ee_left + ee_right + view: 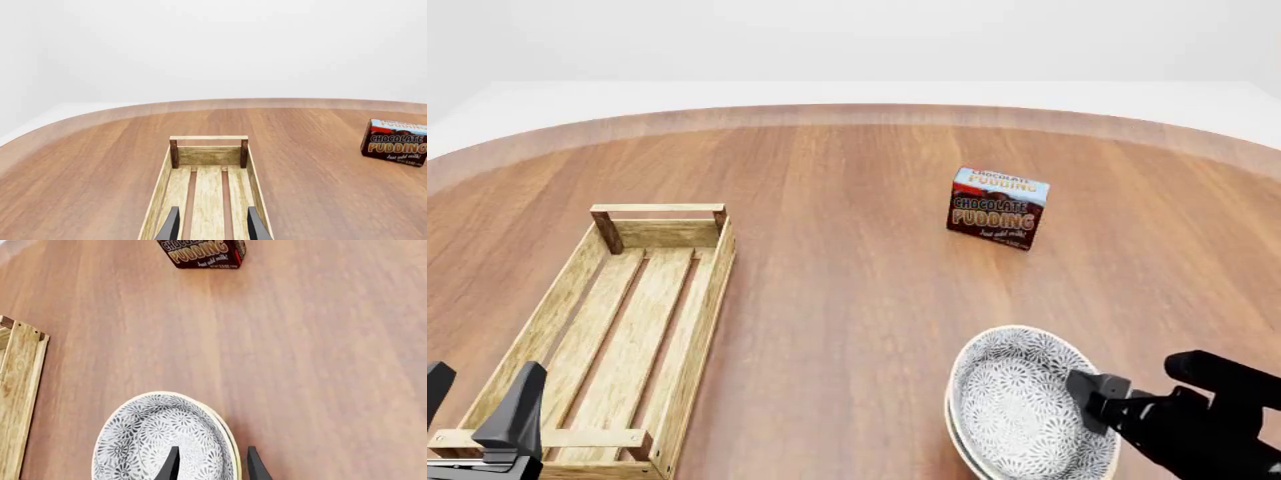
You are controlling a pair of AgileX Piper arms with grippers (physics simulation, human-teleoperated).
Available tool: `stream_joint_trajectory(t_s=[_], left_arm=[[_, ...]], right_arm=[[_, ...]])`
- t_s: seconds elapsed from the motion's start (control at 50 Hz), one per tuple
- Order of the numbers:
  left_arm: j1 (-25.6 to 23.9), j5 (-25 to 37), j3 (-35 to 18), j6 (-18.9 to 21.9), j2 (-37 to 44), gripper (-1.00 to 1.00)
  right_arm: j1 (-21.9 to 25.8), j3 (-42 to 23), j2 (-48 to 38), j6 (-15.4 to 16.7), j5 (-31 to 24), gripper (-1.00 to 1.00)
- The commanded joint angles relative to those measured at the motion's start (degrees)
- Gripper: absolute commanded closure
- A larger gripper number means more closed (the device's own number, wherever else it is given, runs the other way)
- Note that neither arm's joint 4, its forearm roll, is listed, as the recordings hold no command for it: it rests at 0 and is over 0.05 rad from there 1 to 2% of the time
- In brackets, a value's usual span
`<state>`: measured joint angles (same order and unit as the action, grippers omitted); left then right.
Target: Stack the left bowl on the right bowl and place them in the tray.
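A grey-patterned bowl [1014, 400] sits nested in a second bowl whose cream rim [953, 430] shows just beneath it, on the table at the front right. My right gripper [1090, 392] is open, with one finger inside and one outside the bowls' right rim; in the right wrist view the fingers of the right gripper [212, 459] straddle the upper bowl's [153, 435] edge. The tray [701, 310], a long wooden slat crate, lies at the left and holds nothing. My left gripper [481, 388] is open, hovering over the tray's [160, 185] near end.
A chocolate pudding box [998, 208] stands on the round wooden table behind the bowls, right of centre; it also shows in both wrist views as the pudding box [395, 142] [202, 251]. The table's curved far edge [854, 112] runs across the back.
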<state>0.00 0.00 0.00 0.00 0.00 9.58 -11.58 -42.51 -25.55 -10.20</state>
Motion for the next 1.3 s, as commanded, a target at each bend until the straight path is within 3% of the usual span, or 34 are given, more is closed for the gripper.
stream_joint_trajectory(t_s=[0.02,0.18,0.32,0.88,1.1,1.3], left_arm=[[0.0,0.0,0.0,0.0,0.0,-1.0],[0.0,0.0,0.0,0.0,0.0,-1.0],[0.0,0.0,0.0,0.0,0.0,-1.0],[0.0,0.0,0.0,0.0,0.0,-1.0],[0.0,0.0,0.0,0.0,0.0,-1.0],[0.0,0.0,0.0,0.0,0.0,-1.0]], right_arm=[[-4.0,-4.5,-4.4,5.4,-1.9,-1.0],[-6.9,-8.1,-8.2,10.3,-3.9,-1.0],[-6.5,-8.1,-10.7,11.7,-3.4,-1.0],[-3.7,-2.4,-14.4,10.8,1.5,-1.0],[-2.7,2.0,-18.8,9.3,9.4,-1.0],[-2.1,3.1,-19.8,8.5,11.3,-1.0]])
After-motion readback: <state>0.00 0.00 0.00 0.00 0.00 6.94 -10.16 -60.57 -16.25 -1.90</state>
